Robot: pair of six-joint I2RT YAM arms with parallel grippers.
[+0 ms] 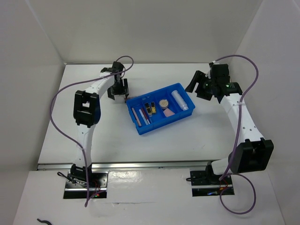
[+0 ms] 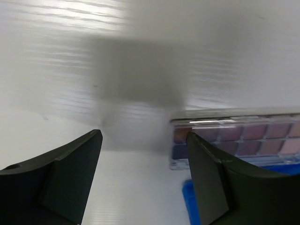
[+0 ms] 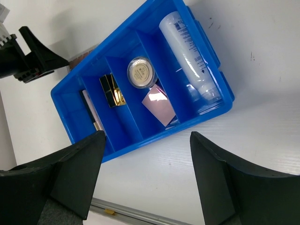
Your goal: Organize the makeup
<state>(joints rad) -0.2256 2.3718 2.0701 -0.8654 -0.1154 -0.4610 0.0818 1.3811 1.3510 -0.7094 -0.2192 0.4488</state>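
1. The left gripper (image 2: 144, 136) hovers close over the white table (image 1: 117, 140), its jaws apart with only bare tabletop between them.
2. The brown eyeshadow palette (image 2: 239, 140) lies flat on the table, outside the blue bin (image 1: 159, 124) and beside one of its corners. It shows just past the finger on the right of the left wrist view. Whether palette and bin touch cannot be told.
3. The right gripper (image 3: 147, 136) hangs above the bin's opposite side, jaws wide apart and gripping nothing.
4. Inside the bin, the clear tube (image 3: 187, 51) lies along the end compartment nearest the right arm.
5. The round beige compact (image 3: 140, 72) and the pink square pad (image 3: 159, 105) share the next compartment, just beside each other.
6. Black-gold cases (image 3: 112, 91) sit in the third compartment, and the pink stick (image 3: 93, 110) lies lengthwise in the last, nearest the left arm.
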